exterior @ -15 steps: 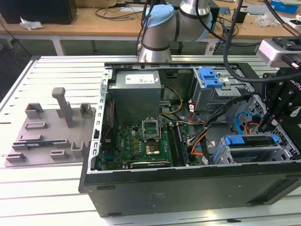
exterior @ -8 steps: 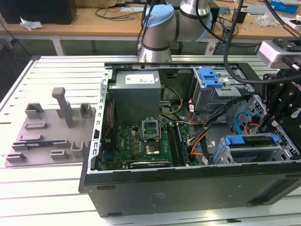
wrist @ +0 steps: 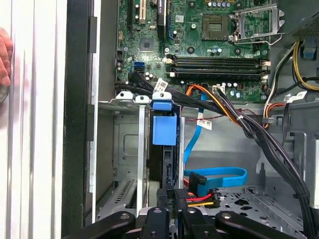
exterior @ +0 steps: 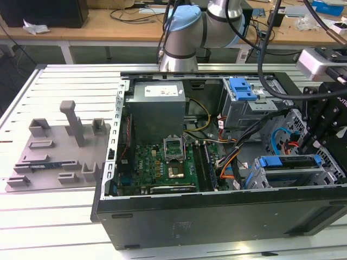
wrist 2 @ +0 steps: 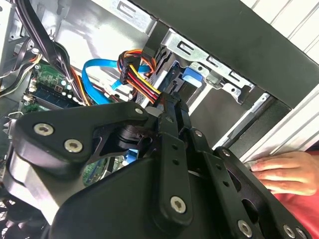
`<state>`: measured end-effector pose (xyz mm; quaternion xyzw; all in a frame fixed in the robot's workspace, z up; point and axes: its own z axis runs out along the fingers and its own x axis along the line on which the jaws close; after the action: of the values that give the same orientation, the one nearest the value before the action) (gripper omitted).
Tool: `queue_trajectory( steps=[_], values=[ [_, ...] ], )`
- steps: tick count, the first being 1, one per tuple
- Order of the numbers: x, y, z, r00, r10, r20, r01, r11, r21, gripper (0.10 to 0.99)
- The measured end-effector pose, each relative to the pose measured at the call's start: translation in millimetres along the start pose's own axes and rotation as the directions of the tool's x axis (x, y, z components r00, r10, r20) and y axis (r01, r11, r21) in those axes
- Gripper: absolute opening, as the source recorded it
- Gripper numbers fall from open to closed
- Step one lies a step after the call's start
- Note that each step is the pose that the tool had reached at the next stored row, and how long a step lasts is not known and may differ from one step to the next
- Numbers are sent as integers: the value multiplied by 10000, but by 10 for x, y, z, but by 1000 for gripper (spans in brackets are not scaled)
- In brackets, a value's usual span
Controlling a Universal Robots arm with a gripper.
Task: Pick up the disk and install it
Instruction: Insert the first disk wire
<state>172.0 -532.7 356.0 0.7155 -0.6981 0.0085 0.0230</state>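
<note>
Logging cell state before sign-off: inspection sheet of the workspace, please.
Surface: white slatted table, open PC case on it.
Job's things: disk standing in the drive cage, blue rail showing.
Clutter: grey fixture plate at the exterior view's left of the case.
Grippers: gripper at the disk's cable end.
Cables: blue data cable, red-yellow-orange power leads, black bundle inside the case.
Surroundings: a hand resting beside the case; wooden bench behind.

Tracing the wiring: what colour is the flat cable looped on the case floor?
The flat cable is light blue, clearest in the first wrist view.
</note>
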Motion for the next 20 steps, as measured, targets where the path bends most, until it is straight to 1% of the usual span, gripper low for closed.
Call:
queue_trajectory(
  steps=[20],
  values=[
    [-13,-5,6,10000,-51,-1,51,10000,2,169]
  ],
)
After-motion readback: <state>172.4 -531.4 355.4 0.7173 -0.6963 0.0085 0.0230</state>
